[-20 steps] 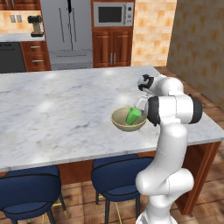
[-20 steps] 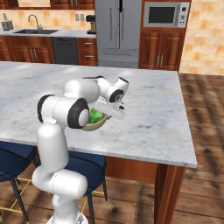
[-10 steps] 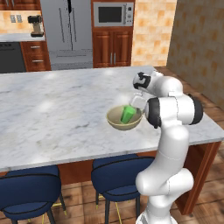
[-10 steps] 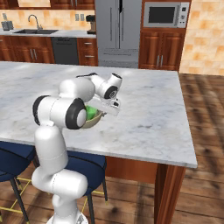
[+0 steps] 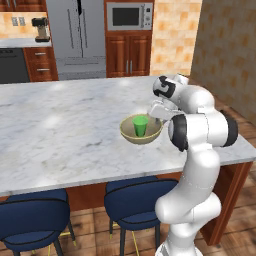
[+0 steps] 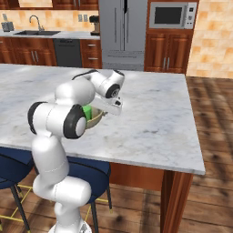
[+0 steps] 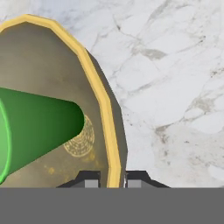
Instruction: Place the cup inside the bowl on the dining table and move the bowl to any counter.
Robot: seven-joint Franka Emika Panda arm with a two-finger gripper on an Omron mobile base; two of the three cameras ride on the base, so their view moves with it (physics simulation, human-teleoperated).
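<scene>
The small green cup (image 5: pixel 140 126) stands inside the tan bowl (image 5: pixel 131 137), which is near the front right part of the dining table (image 5: pixel 60 130). My gripper (image 5: pixel 159 117) is at the bowl's right rim, shut on it. In the hand view the bowl's yellow-edged rim (image 7: pixel 99 87) runs down between the two fingertips (image 7: pixel 89 183), with the cup (image 7: pixel 39 127) lying across the left and the marble top (image 7: pixel 175 87) to the right. From the right base view the arm hides most of the bowl (image 6: pixel 96 119) and the cup (image 6: pixel 86 112); the gripper (image 6: pixel 105 111) meets the rim there.
Two blue stools (image 5: pixel 135 205) (image 5: pixel 30 220) stand under the table's near edge. The wall counter (image 6: pixel 32 34) with a sink and a coffee machine (image 5: pixel 39 29) runs along the back left, beside the fridge (image 5: pixel 80 35). Bare marble (image 6: pixel 150 118) spreads right of the bowl.
The bowl, with the cup in it, has shifted a little to the left and up in the left base view, carried by the gripper. The arm's wrist has moved with it.
</scene>
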